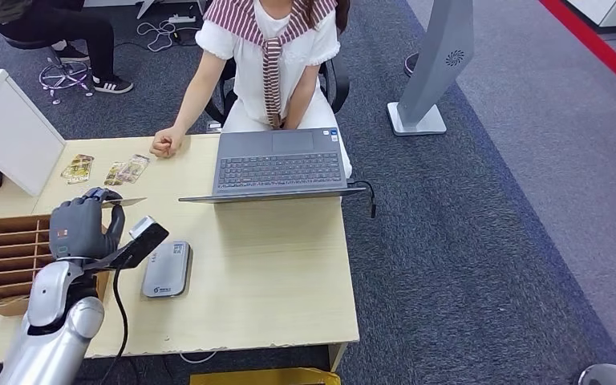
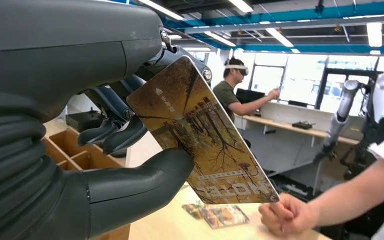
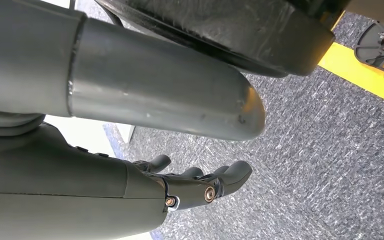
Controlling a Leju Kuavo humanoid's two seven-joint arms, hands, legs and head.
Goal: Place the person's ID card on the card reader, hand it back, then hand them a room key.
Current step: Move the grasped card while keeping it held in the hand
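Room key (image 2: pixel 205 145), a brown card printed with trees, is pinched between the thumb and fingers of the left hand (image 1: pixel 80 226) above the worktop's (image 1: pixel 273 273) left side, beyond the grey card reader (image 1: pixel 167 269). 2 more cards (image 1: pixel 126 170) lie near the person's fist (image 1: pixel 164 144) at the far edge. Right hand (image 3: pixel 195 187) hangs over carpet, fingers loosely spread, holding nothing.

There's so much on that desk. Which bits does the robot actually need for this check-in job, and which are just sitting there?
Part of the job:
- left hand, holding a hotel card
- card reader
- cards lying near the person's fist

Just lying about:
- laptop
- wooden compartment tray
- right hand, hanging over the carpet
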